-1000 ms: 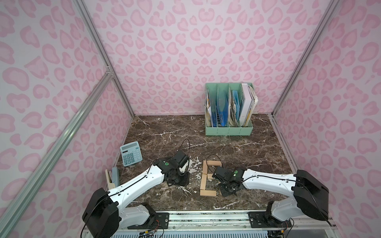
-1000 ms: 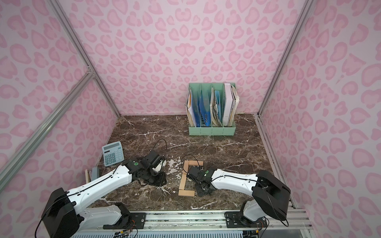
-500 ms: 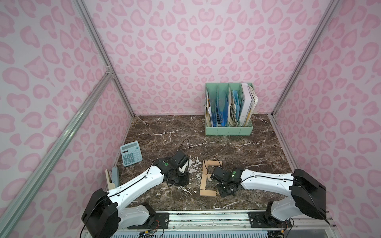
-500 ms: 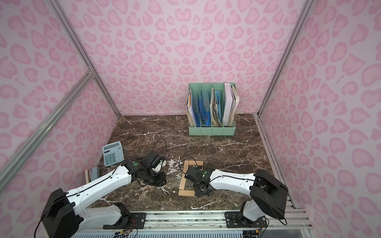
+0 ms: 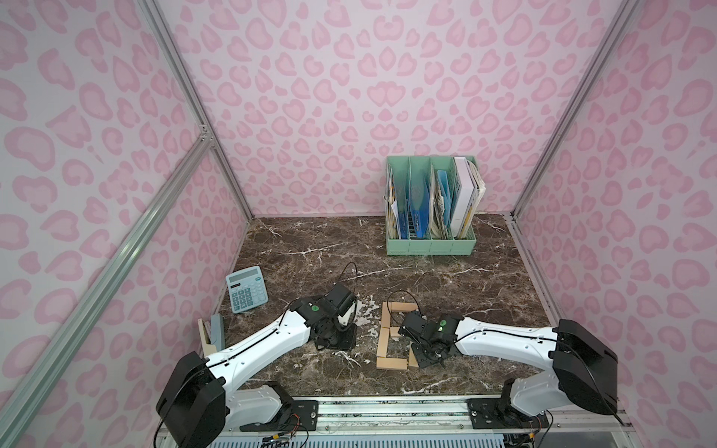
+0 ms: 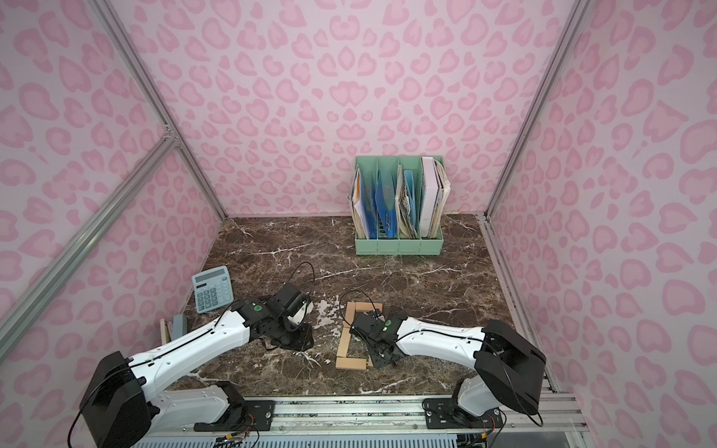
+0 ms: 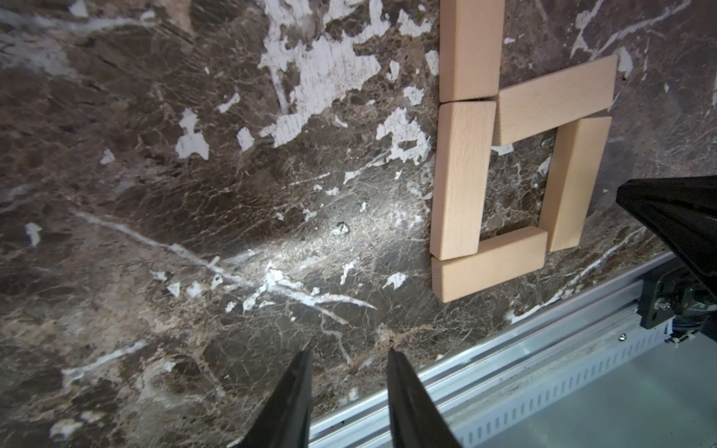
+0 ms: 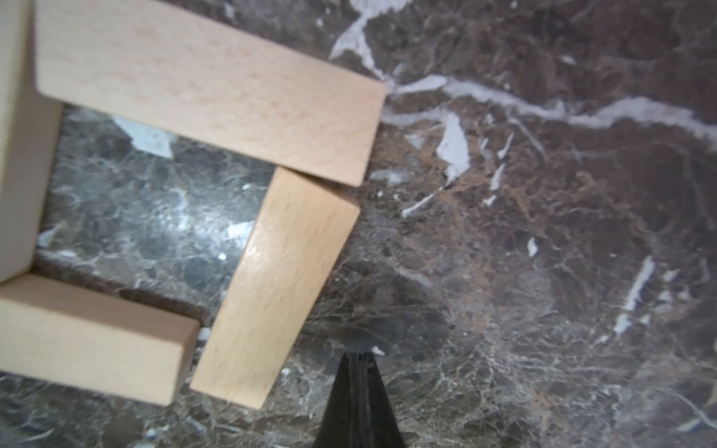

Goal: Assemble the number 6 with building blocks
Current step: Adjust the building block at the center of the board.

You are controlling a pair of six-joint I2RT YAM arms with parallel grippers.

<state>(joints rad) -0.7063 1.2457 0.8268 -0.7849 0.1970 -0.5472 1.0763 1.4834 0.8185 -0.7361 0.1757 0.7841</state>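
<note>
The building blocks lie flat on the marble as the number 6 [image 5: 384, 341], seen in both top views [image 6: 346, 341]. The left wrist view shows two planks in line as its long side [image 7: 459, 178], a middle bar [image 7: 555, 104] and a bottom bar [image 7: 490, 267]. The lower side plank [image 8: 271, 287] is tilted off square. My right gripper [image 8: 359, 355] is shut and empty. Its tip rests on the table just beside that plank's near end and covers part of it in a top view [image 5: 425, 358]. My left gripper [image 7: 349, 353] hovers to the digit's left, narrowly open, nothing between its fingers.
A pale blue calculator [image 5: 247, 289] lies at the left wall, with a beige-and-grey stapler [image 5: 213, 333] nearer the front. A green file holder [image 5: 430, 244] with folders stands at the back right. A metal rail [image 5: 388, 407] runs along the front edge.
My right arm has barely moved. The left arm has not moved.
</note>
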